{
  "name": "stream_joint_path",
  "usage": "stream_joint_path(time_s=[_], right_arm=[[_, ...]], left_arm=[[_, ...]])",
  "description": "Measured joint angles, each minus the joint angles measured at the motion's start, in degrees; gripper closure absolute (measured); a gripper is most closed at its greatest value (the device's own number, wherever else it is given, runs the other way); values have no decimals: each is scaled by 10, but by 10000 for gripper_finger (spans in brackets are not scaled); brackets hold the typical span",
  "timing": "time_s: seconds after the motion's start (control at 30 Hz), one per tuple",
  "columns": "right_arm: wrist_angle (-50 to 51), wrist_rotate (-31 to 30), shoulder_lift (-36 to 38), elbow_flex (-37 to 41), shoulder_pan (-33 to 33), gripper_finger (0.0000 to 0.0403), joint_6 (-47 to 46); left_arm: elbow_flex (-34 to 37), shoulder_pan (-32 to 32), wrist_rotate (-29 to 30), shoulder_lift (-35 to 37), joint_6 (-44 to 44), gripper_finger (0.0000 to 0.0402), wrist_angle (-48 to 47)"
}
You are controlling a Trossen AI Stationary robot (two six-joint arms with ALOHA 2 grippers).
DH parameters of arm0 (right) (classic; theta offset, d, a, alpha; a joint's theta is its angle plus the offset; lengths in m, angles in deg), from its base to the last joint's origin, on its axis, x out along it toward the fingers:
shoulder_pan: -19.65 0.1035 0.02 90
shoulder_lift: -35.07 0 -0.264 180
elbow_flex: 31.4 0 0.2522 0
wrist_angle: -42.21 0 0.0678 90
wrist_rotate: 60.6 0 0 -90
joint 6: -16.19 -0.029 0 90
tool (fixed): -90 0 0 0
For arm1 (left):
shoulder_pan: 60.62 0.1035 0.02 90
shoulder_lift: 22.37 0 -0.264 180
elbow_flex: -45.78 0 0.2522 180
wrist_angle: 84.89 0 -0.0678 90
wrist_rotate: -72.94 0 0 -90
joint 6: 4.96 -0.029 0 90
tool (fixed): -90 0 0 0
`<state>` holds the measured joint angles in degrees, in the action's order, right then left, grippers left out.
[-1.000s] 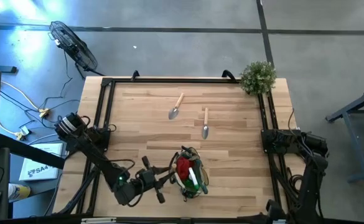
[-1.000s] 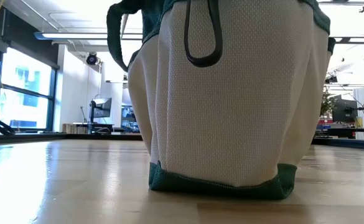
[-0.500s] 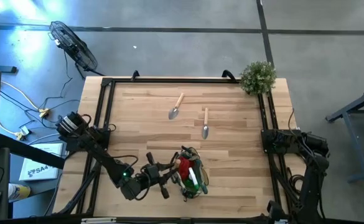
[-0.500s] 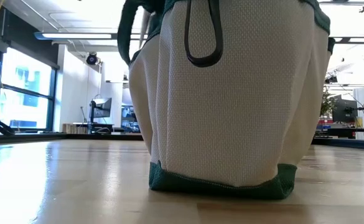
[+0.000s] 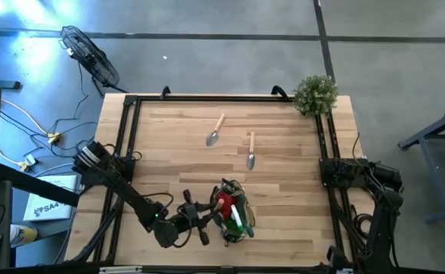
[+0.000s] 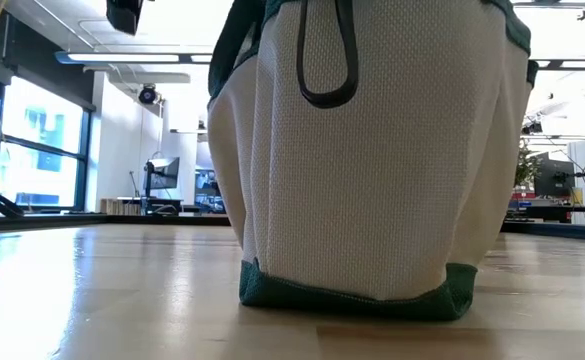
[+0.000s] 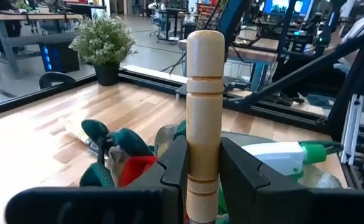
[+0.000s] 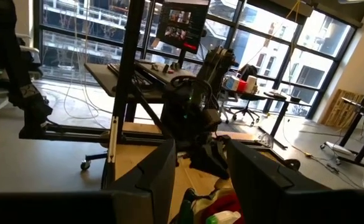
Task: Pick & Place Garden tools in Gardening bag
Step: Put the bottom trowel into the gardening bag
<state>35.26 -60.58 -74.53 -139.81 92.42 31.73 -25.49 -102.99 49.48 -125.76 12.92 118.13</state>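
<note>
The left claw is closed tight on a wooden tool handle, right beside the gardening bag at the front of the tabletop. The handle is stiff and smooth, so it could slip; a hold around its middle looks best. The bag is soft cloth and may tip or slide if bumped. A red piece and a green-and-white spray bottle are already inside it. Two trowels lie farther back, well apart from the bag. They look light, and their pale handles are the best place to grab. The right claw waits at the right edge, partly open and empty
</note>
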Motion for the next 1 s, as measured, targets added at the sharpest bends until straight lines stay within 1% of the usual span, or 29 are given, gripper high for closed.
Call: stream_joint_path(time_s=[0.23,0.4,0.53,0.77,1.0], right_arm=[[10,0,0,0,0,266,-19],[10,0,0,0,0,266,-19],[10,0,0,0,0,266,-20],[9,0,0,0,0,266,-23],[9,1,0,0,0,266,-23]], left_arm=[[0,-9,-1,-6,9,345,3],[0,-27,18,-6,10,345,-8],[0,-31,33,-7,32,345,-33],[0,-30,34,-7,70,345,-71],[0,-30,28,-7,79,345,-81]])
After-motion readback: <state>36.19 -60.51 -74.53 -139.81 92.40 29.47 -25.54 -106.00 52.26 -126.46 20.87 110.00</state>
